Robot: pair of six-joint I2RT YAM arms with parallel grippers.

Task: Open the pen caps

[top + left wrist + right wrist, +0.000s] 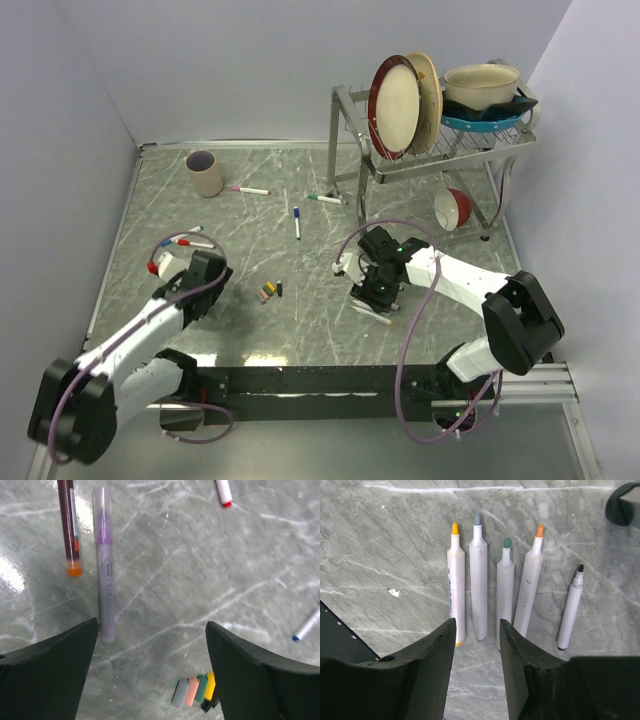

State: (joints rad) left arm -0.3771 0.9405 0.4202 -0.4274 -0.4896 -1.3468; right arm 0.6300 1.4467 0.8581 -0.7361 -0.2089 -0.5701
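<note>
The left gripper (151, 626), which we take as landmark, hangs with jaws wide apart and empty. Just ahead of it lies a lilac plastic marker pen (105, 575), long axis running away from it, its clear cap (102, 505), we judge, at the far end. Short coloured plastic pen caps (194, 692) lie near it, partly cut off. The right gripper (477, 625), well apart, stands narrowly parted, empty.

No legible text; print on purple marker (106, 570) barrel too blurred.
</note>
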